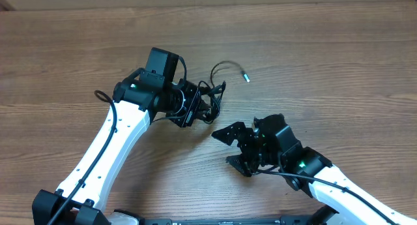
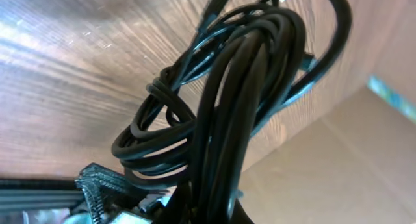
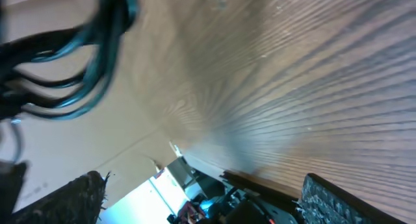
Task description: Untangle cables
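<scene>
Overhead: your left gripper (image 1: 206, 108) is clenched on the cables (image 1: 215, 89), a knotted bundle near the table's (image 1: 339, 49) middle, with one plug end trailing toward the far edge. Left wrist: the loops hang tangled. Right wrist: your right gripper (image 3: 205, 185) gapes empty beside the bundle. Pinch one outer loop and pull gently.

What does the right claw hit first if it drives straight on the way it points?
Probably bare table: the wrist view shows mostly wood ahead of the open right claw's fingers. The cables sit off that line, toward the view's upper left. Depth is unclear.
</scene>
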`<act>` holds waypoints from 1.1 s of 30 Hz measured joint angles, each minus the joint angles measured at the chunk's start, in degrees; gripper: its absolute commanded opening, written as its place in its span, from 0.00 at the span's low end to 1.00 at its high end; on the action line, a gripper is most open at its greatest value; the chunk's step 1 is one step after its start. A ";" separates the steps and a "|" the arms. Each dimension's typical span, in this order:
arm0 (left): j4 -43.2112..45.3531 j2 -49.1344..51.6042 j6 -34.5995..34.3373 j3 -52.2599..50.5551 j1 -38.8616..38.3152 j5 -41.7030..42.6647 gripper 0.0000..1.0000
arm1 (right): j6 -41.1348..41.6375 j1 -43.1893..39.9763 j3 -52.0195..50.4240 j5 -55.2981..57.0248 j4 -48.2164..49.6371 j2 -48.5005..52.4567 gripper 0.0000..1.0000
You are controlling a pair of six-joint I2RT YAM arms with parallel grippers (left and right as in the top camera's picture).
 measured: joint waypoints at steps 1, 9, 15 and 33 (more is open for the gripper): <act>-0.02 0.00 1.11 0.00 0.00 0.13 0.05 | 0.37 0.13 0.00 0.20 0.07 0.55 0.95; 0.02 0.00 7.85 0.00 0.00 2.71 0.04 | 6.67 0.22 0.00 4.72 2.71 1.33 0.96; -1.84 0.00 4.07 0.00 0.00 6.21 0.04 | 11.30 0.22 -0.04 8.63 6.21 1.33 0.98; 1.49 0.00 3.39 0.00 0.00 10.25 0.04 | 14.95 0.22 -0.04 12.87 4.44 2.29 0.98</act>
